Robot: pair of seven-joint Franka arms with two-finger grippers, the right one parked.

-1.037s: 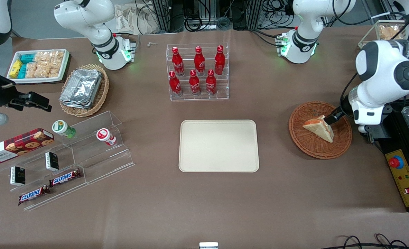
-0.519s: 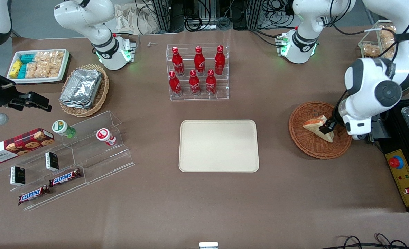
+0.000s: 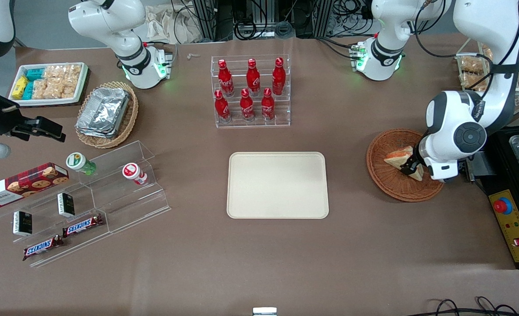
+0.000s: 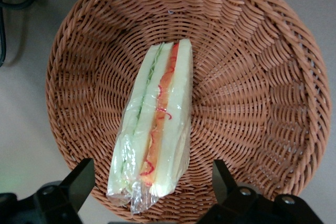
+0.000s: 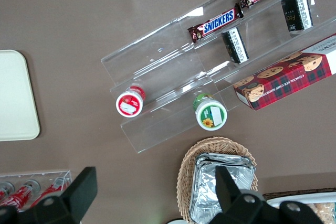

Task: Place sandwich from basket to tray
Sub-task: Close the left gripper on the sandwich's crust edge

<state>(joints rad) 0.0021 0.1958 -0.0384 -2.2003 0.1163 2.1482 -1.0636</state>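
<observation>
claw: the left arm's claw (image 4: 152, 182) hangs over the basket with its two fingers (image 4: 79, 182) spread wide, one on each side of the sandwich's nearer end, neither touching it.
sandwich: the sandwich (image 4: 155, 129) lies in the basket (image 4: 252, 51), wrapped in clear film.
left wrist view only: shows the orange-red and green filling along the cut edge, the film bunched at one end, and the gap between each finger and the bread.
front view only: the sandwich (image 3: 399, 158) is half covered by the white arm; the claw (image 3: 410, 166) shows as a dark tip over it, inside the basket (image 3: 386, 184). the tray (image 3: 277, 184) sits bare at the middle of the counter, well apart from the basket.
right wrist view only: a corner of the tray (image 5: 16, 98), and from above the clear stepped rack (image 5: 210, 66) with snickers bars (image 5: 218, 22).
counter: brown counter (image 3: 259, 263); a clear rack of red bottles (image 3: 250, 90) stands farther from the front camera than the tray.
room: cables (image 3: 250, 22) and metal frames along the counter's edge.
</observation>
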